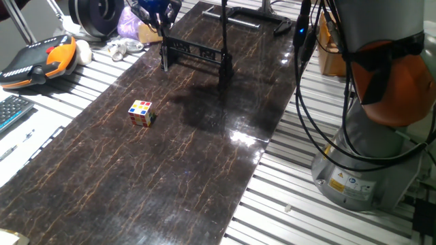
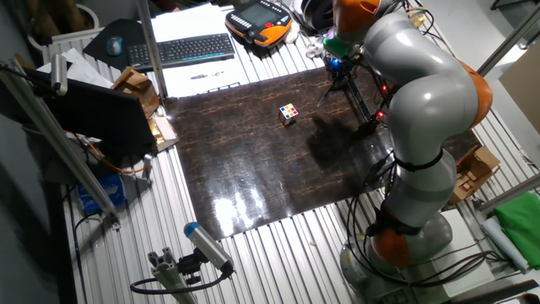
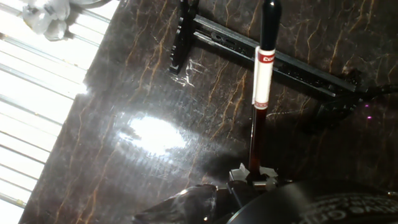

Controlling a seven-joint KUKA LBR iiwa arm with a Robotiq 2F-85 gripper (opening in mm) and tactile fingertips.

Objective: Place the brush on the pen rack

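My gripper (image 3: 254, 177) is shut on the brush (image 3: 260, 81), a thin stick with a dark reddish shaft, a white band with red print and a black far end. In the hand view the brush points away from me and crosses over the bar of the pen rack (image 3: 292, 65), a low black frame with short posts. I cannot tell whether brush and bar touch. In one fixed view my gripper (image 1: 158, 15) hovers over the left post of the rack (image 1: 194, 51). In the other fixed view the gripper (image 2: 337, 66) is near the rack (image 2: 361, 95).
A multicoloured cube (image 1: 141, 113) sits on the dark mat (image 1: 170, 177), left of the middle; it also shows in the other fixed view (image 2: 288, 114). A taller black pole stand (image 1: 223, 47) rises just right of the rack. An orange teach pendant (image 1: 41, 60) and a keyboard (image 2: 181, 51) lie off the mat.
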